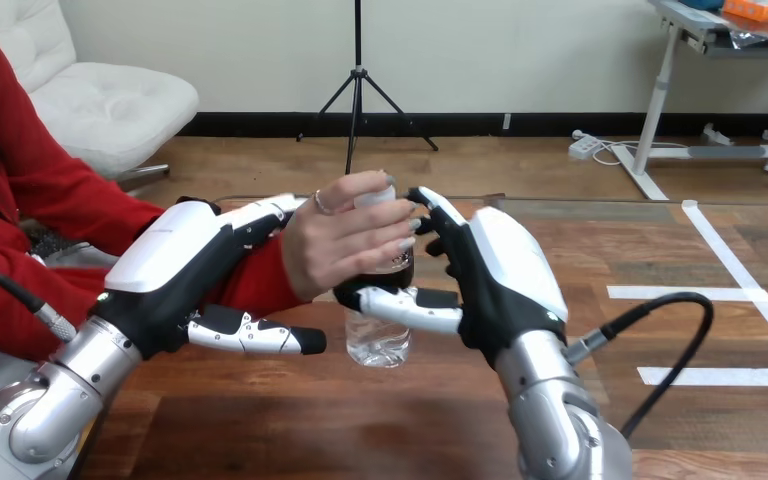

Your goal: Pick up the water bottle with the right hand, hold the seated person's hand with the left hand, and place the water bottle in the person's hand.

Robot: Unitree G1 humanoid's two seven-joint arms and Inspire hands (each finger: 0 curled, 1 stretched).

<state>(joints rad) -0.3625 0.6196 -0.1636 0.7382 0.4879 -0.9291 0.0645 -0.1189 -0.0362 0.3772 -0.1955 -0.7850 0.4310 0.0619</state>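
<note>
- Clear plastic water bottle [378, 342] is being held by person's hand, with right hand [510, 272] open beside it, over wooden tabletop [360, 430].
- Person's hand [345, 245] is being wrapped round its top.
- Left hand [185, 255] is being rested beside person's wrist [278, 268]; it is open.
- Judged light, thin-walled, slick: gentle squeeze advised.

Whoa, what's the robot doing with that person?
The robot is handing a water bottle to a person. Its right hand has its thumb against the bottle and its fingers spread open. The person's hand is wrapped round the bottle's upper part, so both are on it right now. The robot's left hand sits against the person's wrist by the red sleeve. It is open and isn't gripping the wrist.
</note>
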